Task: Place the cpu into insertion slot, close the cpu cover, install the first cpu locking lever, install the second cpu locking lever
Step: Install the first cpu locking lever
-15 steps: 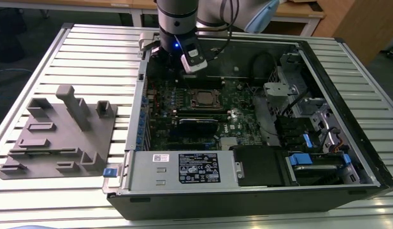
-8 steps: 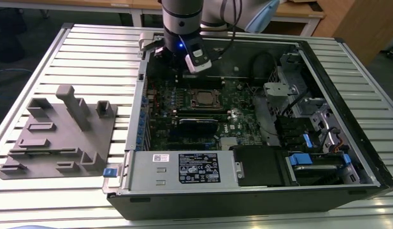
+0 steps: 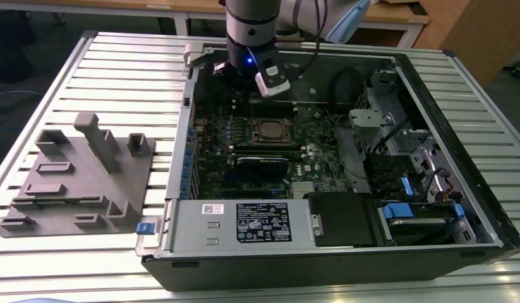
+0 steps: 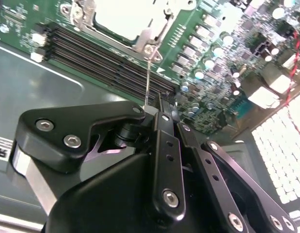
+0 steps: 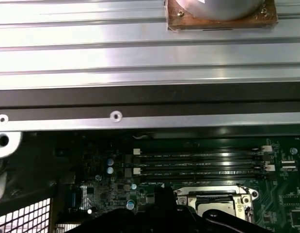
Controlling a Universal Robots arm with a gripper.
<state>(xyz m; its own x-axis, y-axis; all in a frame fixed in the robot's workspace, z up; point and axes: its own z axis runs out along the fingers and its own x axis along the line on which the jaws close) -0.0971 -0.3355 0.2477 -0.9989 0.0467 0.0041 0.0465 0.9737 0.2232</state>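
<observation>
Gripper (image 4: 159,108) fingers together, beside tip of thin locking lever (image 4: 148,77). Cpu (image 4: 121,18) sits in insertion slot (image 3: 271,131) mid motherboard (image 4: 181,22), w/ cpu cover (image 4: 141,41) down over it, beside mem slots (image 4: 101,53).

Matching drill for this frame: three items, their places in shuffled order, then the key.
1 grey fixture block
2 insertion slot
3 locking lever

A on the green motherboard, inside the case
B thin rod running to the claw
C on the slatted table, on the exterior view's left of the case

Pairs: 1-C, 2-A, 3-B
</observation>
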